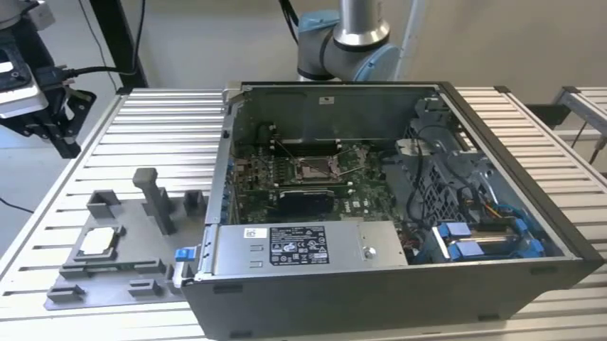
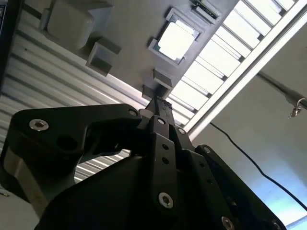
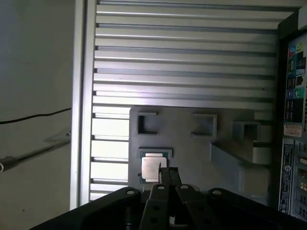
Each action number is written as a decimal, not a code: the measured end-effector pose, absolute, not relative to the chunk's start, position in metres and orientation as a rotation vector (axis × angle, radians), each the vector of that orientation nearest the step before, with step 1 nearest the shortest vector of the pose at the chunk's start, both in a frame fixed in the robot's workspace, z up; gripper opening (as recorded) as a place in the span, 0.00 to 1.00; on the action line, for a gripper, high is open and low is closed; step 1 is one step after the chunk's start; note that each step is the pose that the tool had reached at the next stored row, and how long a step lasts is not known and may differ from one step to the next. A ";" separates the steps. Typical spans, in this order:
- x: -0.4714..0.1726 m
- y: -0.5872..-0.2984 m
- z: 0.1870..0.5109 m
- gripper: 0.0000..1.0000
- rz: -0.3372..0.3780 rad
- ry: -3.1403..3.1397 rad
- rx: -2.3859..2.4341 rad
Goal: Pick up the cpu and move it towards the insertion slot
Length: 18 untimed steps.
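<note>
**Cpu in its fixture pocket, jaws together**

Exterior view: the small shiny silver square cpu (image 1: 98, 243) lies in a grey plastic fixture (image 1: 142, 273), at eight o'clock from the silver metal-framed insertion slot (image 1: 313, 168). The dark open computer case (image 1: 379, 302) has a wall between them. The black gripper (image 1: 57, 138), partly cut off, hangs at ten o'clock.

First wrist view: jaws together and empty, fingertips (image 3: 163, 175) hiding the cpu's corner

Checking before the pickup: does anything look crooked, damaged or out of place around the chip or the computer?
Nothing stands out. The chip lies flat in its pocket of the grey holder, and the socket inside the open computer case looks intact.
</note>
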<state>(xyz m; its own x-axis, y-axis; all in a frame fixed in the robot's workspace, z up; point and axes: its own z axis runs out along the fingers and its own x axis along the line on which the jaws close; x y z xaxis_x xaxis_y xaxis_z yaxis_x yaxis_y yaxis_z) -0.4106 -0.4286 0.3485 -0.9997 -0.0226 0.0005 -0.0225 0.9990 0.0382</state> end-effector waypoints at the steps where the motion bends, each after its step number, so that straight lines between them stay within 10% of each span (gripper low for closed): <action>1: -0.411 -0.429 0.348 1.00 -0.060 -3.140 0.035; 18: -0.412 -0.429 0.343 1.00 -0.057 -3.140 0.035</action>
<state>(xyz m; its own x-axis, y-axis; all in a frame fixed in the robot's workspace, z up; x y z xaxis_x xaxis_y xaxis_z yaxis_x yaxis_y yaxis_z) -0.4117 -0.4286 0.3427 -0.9997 -0.0225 0.0006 -0.0225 0.9991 0.0365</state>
